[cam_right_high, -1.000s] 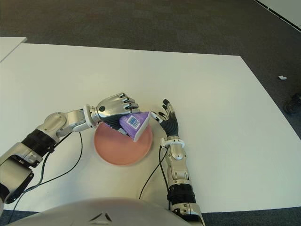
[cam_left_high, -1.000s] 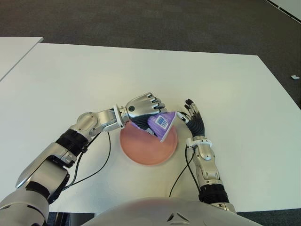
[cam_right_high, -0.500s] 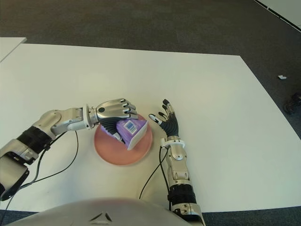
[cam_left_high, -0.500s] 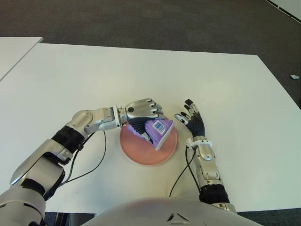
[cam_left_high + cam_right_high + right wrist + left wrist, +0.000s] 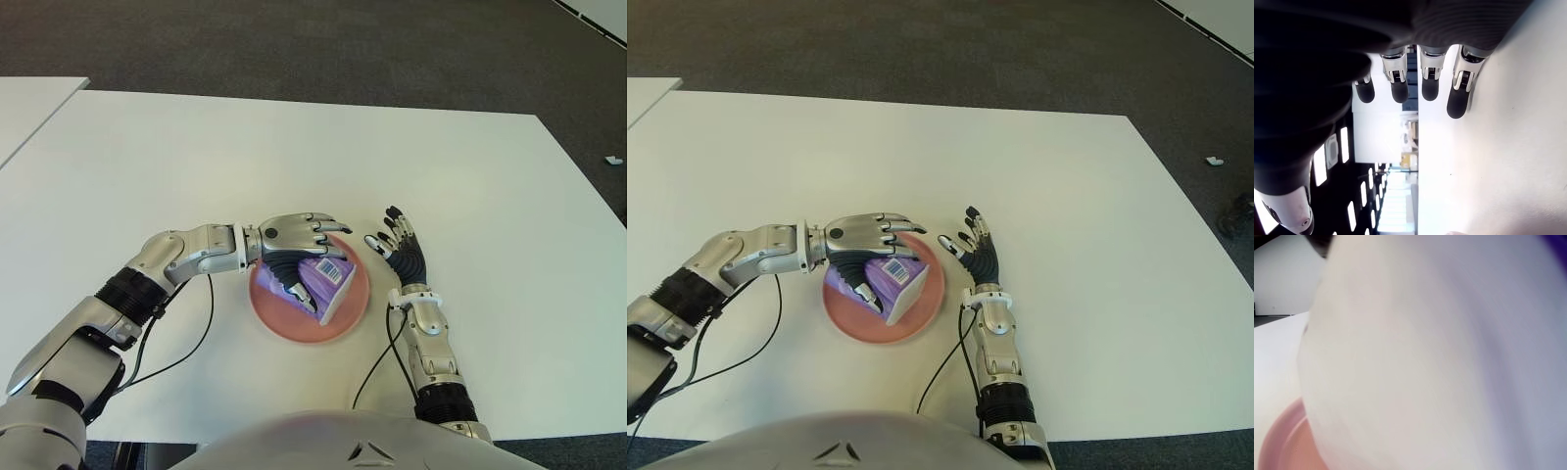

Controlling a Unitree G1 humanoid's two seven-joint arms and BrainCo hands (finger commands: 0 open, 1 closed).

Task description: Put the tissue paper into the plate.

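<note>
The purple tissue paper pack [image 5: 326,281], barcode up and white end showing, lies in the pink plate [image 5: 343,325]; left robot hand [image 5: 294,238] fingers spread over it, partly hiding it; right robot hand [image 5: 400,250] open beside the plate

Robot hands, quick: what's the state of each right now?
Left robot hand: over the pink plate, fingers extended above the tissue pack; whether it grips cannot be told.
Right robot hand: open, empty, right of the plate.
</note>
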